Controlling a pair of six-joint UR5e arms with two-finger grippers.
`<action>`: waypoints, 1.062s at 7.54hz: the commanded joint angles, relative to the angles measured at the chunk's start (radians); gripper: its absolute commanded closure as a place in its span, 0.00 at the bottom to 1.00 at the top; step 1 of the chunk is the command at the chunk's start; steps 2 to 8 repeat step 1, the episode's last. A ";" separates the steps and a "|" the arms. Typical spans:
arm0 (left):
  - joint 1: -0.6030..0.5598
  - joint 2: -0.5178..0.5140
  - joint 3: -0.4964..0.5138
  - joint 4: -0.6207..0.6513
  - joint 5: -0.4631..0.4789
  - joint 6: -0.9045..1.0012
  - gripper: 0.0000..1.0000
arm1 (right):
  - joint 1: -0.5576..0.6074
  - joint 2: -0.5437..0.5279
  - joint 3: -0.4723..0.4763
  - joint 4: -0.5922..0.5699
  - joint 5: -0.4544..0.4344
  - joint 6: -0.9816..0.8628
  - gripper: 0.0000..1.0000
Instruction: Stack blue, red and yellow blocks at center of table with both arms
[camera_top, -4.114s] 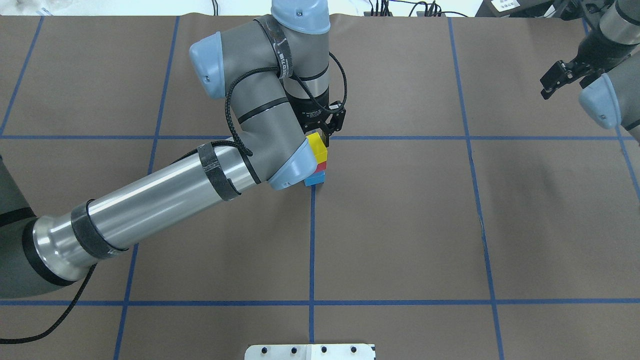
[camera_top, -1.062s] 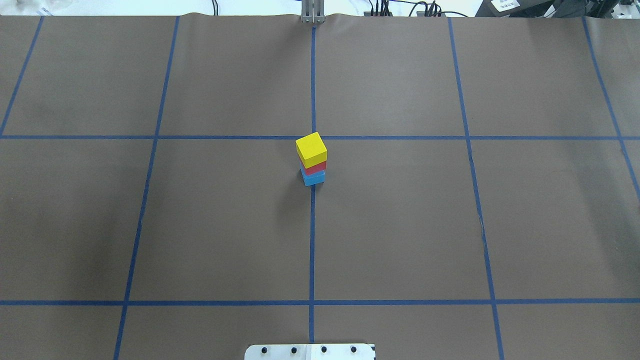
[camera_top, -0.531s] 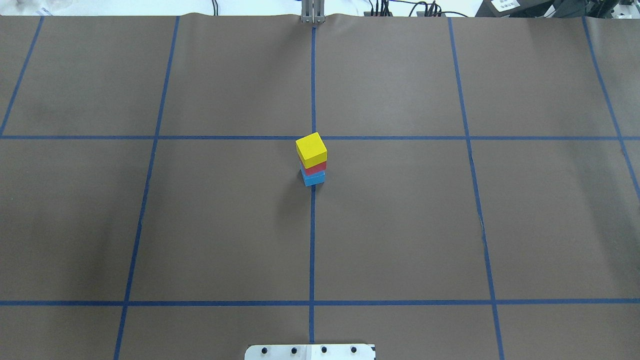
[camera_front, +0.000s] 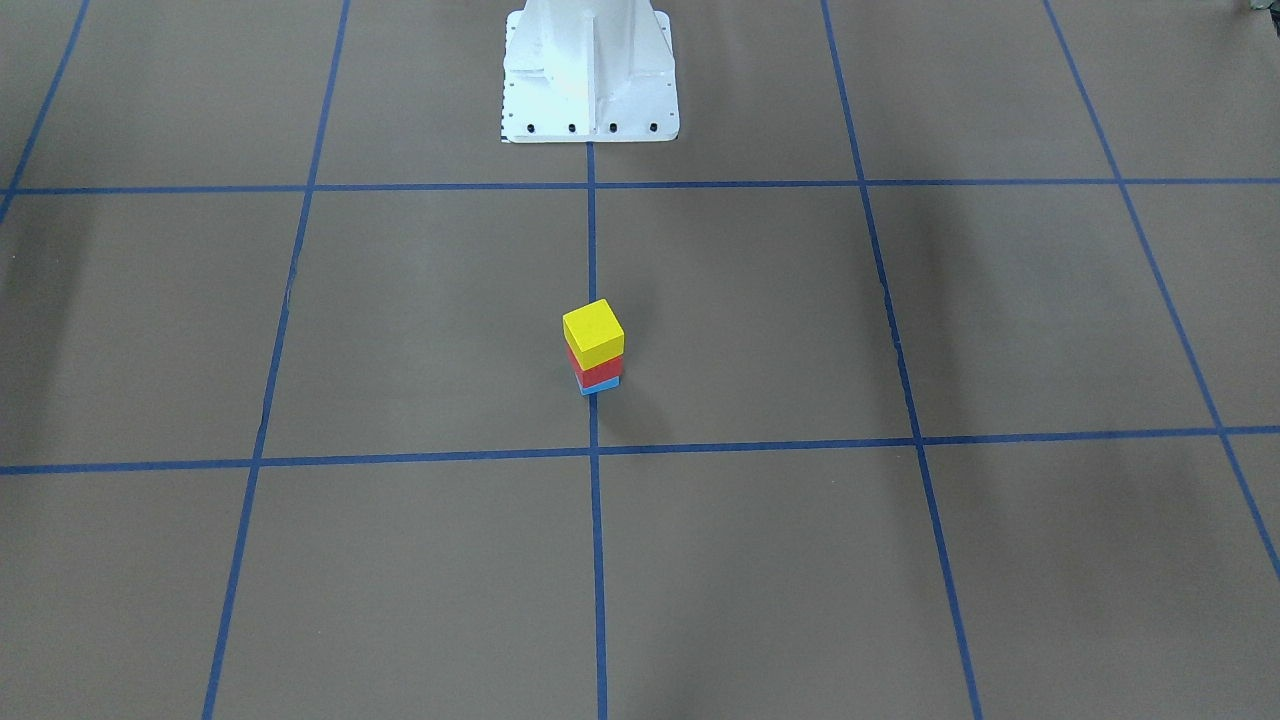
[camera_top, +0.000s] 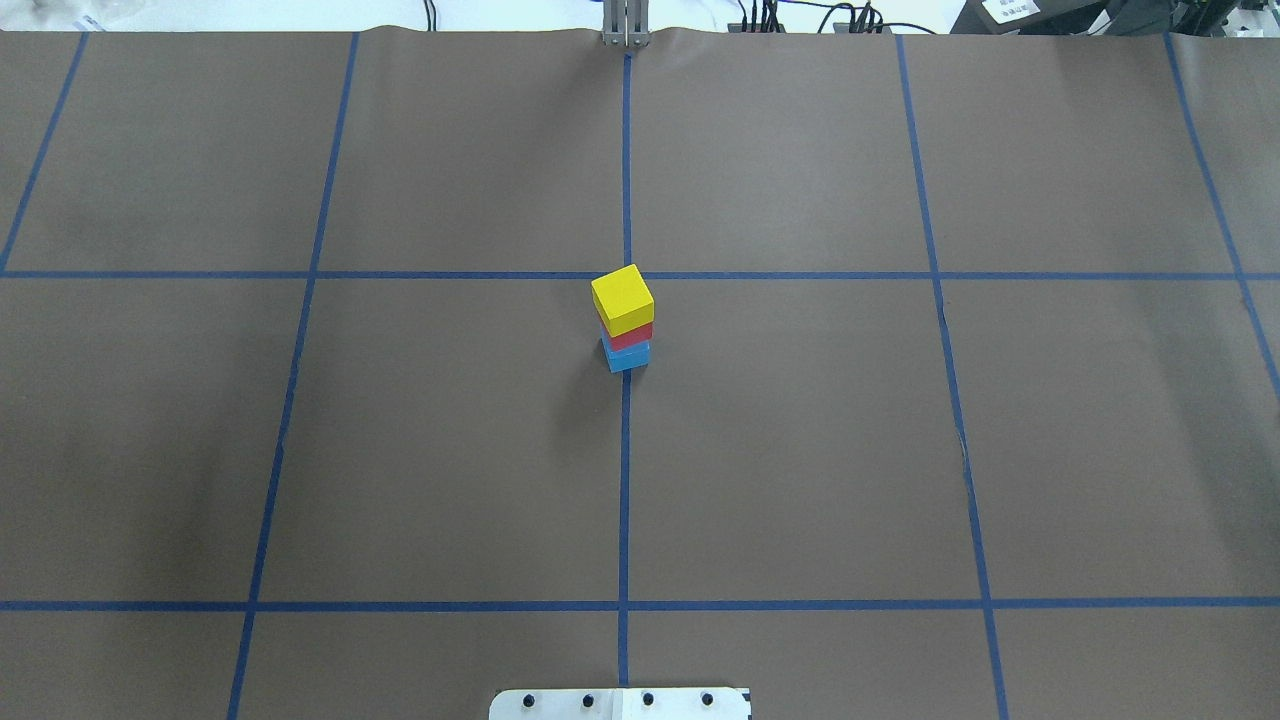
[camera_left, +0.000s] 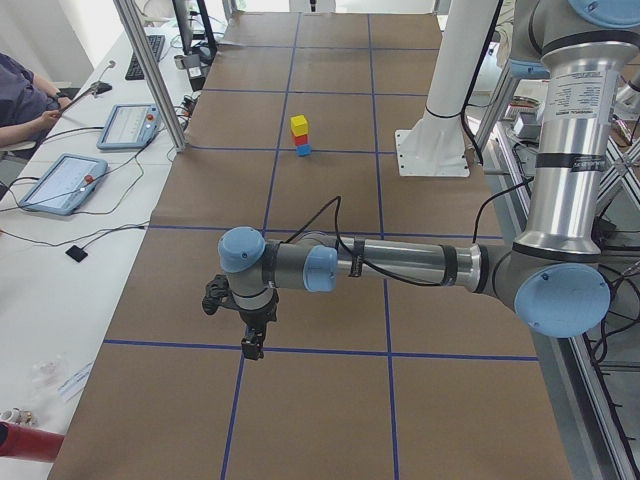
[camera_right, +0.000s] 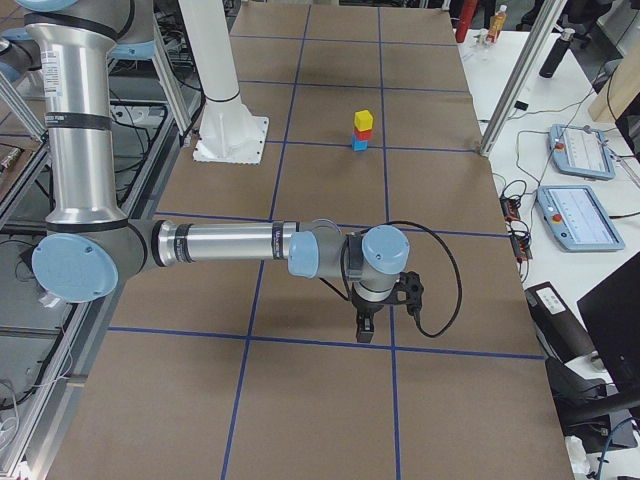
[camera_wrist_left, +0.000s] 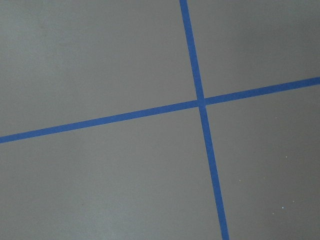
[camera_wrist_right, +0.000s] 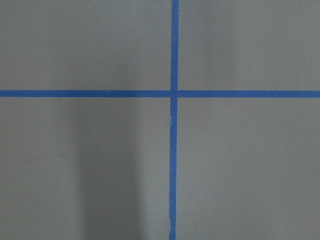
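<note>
A stack stands at the table's centre, on the middle blue tape line: yellow block (camera_top: 622, 298) on red block (camera_top: 630, 335) on blue block (camera_top: 629, 356). It also shows in the front view, yellow block (camera_front: 592, 330) on top, and small in both side views (camera_left: 300, 137) (camera_right: 362, 132). Nothing touches it. My left gripper (camera_left: 252, 345) hangs far from the stack, over a tape crossing at the table's left end. My right gripper (camera_right: 365, 330) hangs likewise at the right end. I cannot tell whether either is open or shut. Both wrist views show only tape lines.
The white robot base plate (camera_top: 620, 703) sits at the near edge, and the white pedestal (camera_front: 590, 70) above it. Operators' tablets (camera_left: 60, 180) (camera_right: 580, 215) and cables lie on side tables beyond the brown mat. A metal post (camera_left: 150, 70) stands at the far edge.
Four seconds ago my left gripper was at the yellow block on top of the stack. It has let go and both arms have left the overhead view. Nothing has moved in the last second.
</note>
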 joint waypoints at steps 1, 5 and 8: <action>0.000 0.000 0.003 -0.001 -0.002 0.002 0.00 | 0.003 -0.001 0.001 0.002 0.001 0.000 0.00; 0.000 0.000 0.003 -0.001 -0.002 0.002 0.00 | 0.003 -0.001 0.001 0.002 0.001 0.000 0.00; 0.000 0.000 0.003 -0.001 -0.002 0.002 0.00 | 0.003 -0.001 0.001 0.002 0.001 0.000 0.00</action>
